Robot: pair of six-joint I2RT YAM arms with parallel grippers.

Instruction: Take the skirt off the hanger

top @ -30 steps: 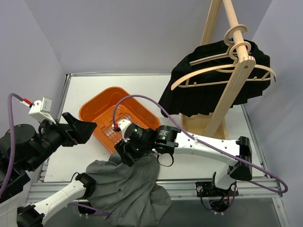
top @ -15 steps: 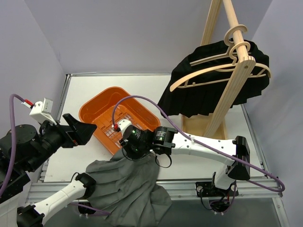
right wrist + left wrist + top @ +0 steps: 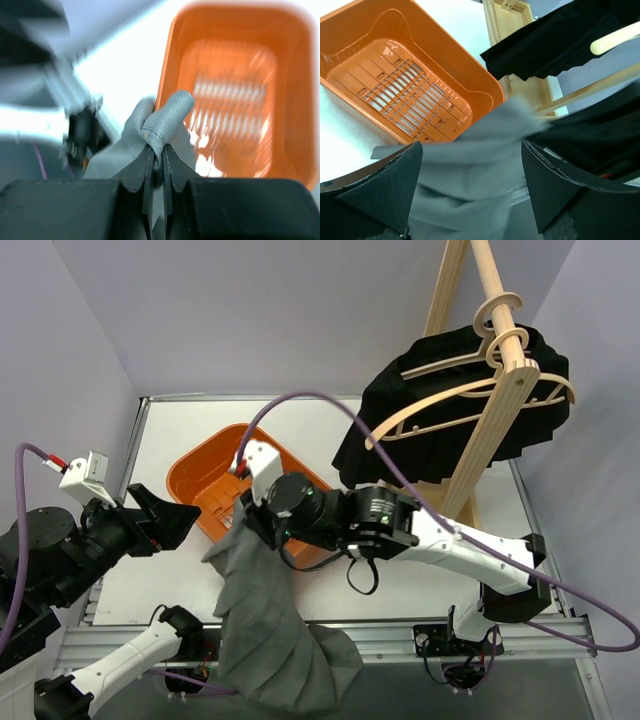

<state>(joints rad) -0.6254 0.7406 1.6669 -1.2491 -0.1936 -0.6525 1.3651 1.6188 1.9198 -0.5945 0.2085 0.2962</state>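
Raised since a second ago: grey skirt [image 3: 260, 620], pinched in clamped right gripper [image 3: 156, 152] over orange basket [image 3: 190, 475] rim, lower part draped off near table edge. Left gripper [image 3: 472, 175] jaws wide apart, holding nothing. Black skirt [image 3: 420, 440] on wooden hanger [image 3: 470, 390].

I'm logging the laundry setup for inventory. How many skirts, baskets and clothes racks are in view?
Skirts: 2 (grey pleated fabric skirt, black pleated fabric skirt)
Baskets: 1 (orange slotted plastic basket)
Racks: 1 (pale wooden clothes rack)
Total: 4
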